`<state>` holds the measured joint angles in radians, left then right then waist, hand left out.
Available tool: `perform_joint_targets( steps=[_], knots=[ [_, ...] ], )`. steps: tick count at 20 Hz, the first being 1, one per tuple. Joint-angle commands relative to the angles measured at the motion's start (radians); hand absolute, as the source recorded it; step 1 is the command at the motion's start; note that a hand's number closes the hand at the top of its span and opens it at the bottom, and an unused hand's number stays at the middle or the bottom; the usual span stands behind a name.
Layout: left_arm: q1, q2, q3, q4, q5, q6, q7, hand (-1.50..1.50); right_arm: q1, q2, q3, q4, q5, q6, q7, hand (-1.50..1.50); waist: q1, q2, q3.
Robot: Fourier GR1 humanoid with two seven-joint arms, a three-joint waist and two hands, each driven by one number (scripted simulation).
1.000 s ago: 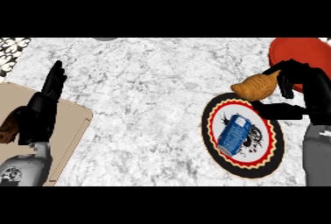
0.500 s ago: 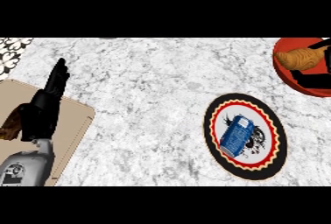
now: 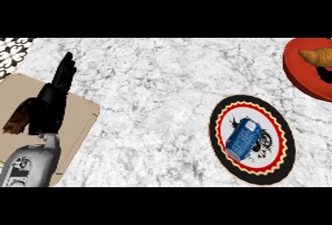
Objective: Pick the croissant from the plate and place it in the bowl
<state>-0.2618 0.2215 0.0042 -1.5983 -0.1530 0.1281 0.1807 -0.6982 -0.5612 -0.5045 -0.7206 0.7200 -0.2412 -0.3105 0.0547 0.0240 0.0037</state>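
Note:
The golden croissant (image 3: 317, 57) lies inside the red bowl (image 3: 299, 78) at the far right edge, cut off by the view's border. A small dark shape (image 3: 324, 74) just below the croissant may be part of my right hand; too little of it shows to read. The round black, red and white plate (image 3: 273, 169) sits lower right with only a blue can (image 3: 241, 139) lying on it. My left hand (image 3: 52, 103) rests at the left, open with straight fingers pointing up, holding nothing.
A tan cutting board (image 3: 79, 119) lies under my left forearm at the lower left. On it is a brown object (image 3: 17, 119), partly hidden by the hand. A black-and-white patterned surface (image 3: 13, 55) shows in the top left corner. White marble counter (image 3: 149, 96) spans the middle.
The croissant went from above the plate's edge up and right into the red bowl. My right hand has slid almost wholly out past the right border. The left hand stayed put.

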Motion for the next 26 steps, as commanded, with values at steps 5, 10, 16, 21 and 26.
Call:
perform_joint_targets(
  steps=[5, 10, 16, 21, 26],
  knots=[
    [-0.010, -0.013, -0.015, 0.011, 0.000, -0.010, -0.025, 0.00, -0.094, -0.081, -0.070, 0.310, 0.003, -0.106, -0.088, 1.50, 0.037, 0.017, 0.004],
    [-0.026, -0.008, -0.009, 0.010, 0.010, -0.021, -0.009, 0.00, -0.125, -0.093, -0.090, 0.422, -0.030, 0.024, -0.102, -1.50, 0.045, 0.019, 0.005],
    [-0.013, -0.027, -0.029, -0.005, -0.013, -0.002, -0.027, 0.00, -0.143, -0.095, -0.158, 0.464, -0.110, 0.108, -0.238, -1.50, 0.043, 0.019, 0.008],
    [-0.033, -0.018, -0.014, -0.003, -0.004, -0.008, -0.006, 0.00, -0.163, -0.133, -0.224, 0.485, -0.173, 0.128, -0.290, -1.50, 0.038, 0.019, 0.007],
    [-0.009, -0.018, -0.005, 0.028, -0.017, 0.005, -0.027, 0.00, -0.127, -0.212, -0.287, 0.531, -0.239, 0.276, -0.332, -1.50, 0.007, 0.014, 0.006]
  ],
)
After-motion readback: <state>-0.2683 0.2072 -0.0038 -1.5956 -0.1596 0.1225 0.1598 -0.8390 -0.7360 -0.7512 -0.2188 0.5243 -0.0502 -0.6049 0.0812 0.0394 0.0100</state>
